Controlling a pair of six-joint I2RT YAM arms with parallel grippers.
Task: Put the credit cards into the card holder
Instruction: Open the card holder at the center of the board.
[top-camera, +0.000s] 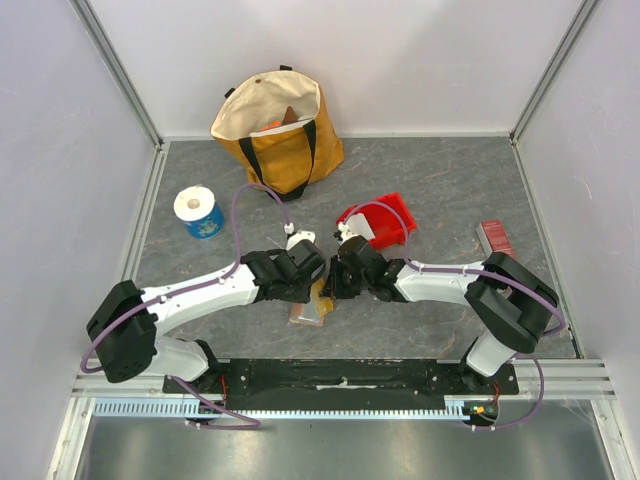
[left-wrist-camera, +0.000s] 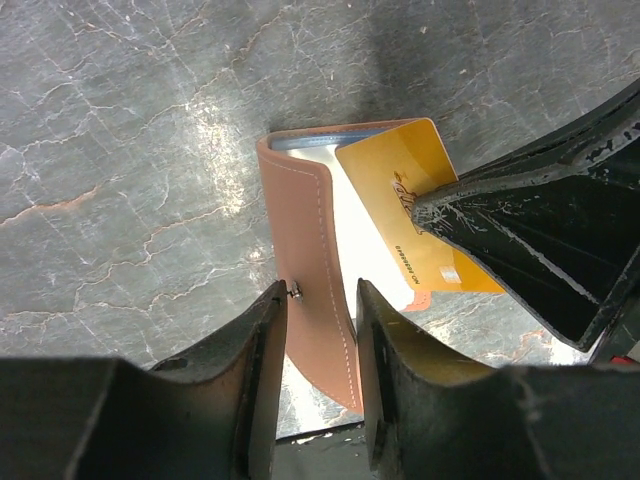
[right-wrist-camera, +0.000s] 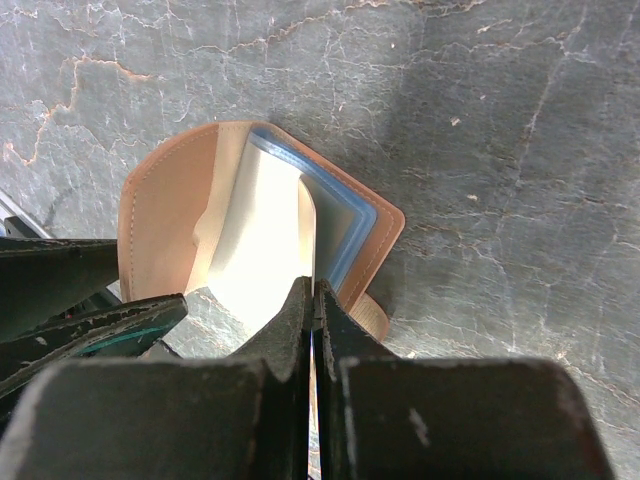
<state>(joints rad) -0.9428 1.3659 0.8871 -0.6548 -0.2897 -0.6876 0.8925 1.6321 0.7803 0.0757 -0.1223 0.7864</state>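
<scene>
The tan card holder (left-wrist-camera: 300, 215) lies half open on the table, and one flap (left-wrist-camera: 325, 330) stands up between the fingers of my left gripper (left-wrist-camera: 321, 290). Those jaws straddle the flap with a gap still showing. My right gripper (right-wrist-camera: 312, 285) is shut on a yellowish credit card (left-wrist-camera: 400, 190), and the card's far corner reaches into the open holder (right-wrist-camera: 160, 210). Light blue edges (right-wrist-camera: 350, 222) show inside the holder. From above, both grippers (top-camera: 318, 272) (top-camera: 336, 276) meet over the holder (top-camera: 308, 308).
A red bin (top-camera: 388, 220) stands just behind the right gripper. A dark-red ribbed bar (top-camera: 495, 238) lies at the right. A yellow tote bag (top-camera: 280, 125) stands at the back, and a blue-and-white roll (top-camera: 200, 212) sits at the left.
</scene>
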